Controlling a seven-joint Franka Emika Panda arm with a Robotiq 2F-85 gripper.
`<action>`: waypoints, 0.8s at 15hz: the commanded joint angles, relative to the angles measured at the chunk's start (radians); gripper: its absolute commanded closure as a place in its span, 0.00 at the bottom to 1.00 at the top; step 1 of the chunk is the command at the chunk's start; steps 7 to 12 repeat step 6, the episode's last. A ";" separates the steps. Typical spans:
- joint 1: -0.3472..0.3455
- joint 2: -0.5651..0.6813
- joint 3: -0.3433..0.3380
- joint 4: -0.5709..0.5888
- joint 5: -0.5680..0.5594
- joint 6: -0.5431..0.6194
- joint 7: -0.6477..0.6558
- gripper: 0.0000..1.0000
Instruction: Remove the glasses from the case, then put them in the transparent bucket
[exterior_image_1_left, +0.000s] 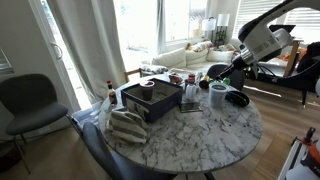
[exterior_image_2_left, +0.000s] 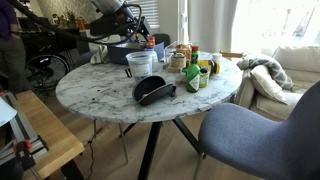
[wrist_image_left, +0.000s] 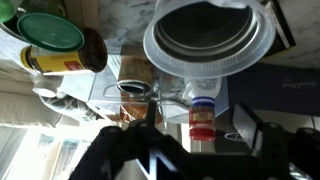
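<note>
Case (exterior_image_2_left: 153, 90) is left open on the table (exterior_image_2_left: 90, 97), no glasses held over the transparent bucket (wrist_image_left: 210, 35). The jaws are mostly open tbh.

- The bucket (wrist_image_left: 210, 40) is cut by the wrist view's top edge.
- Below the bucket, the gripper (wrist_image_left: 190, 152) is a dark blur; its jaws are mostly open.
- In front of the bucket, the case (exterior_image_2_left: 153, 90) is open, its inside too dark to read.
- Behind the bucket, the box (exterior_image_2_left: 122, 48) is partly hidden.
</note>
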 joint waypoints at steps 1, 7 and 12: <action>-0.166 -0.095 0.185 -0.055 -0.065 -0.024 -0.078 0.00; -0.189 -0.068 0.247 -0.052 -0.064 -0.021 -0.053 0.00; -0.189 -0.068 0.247 -0.052 -0.064 -0.021 -0.053 0.00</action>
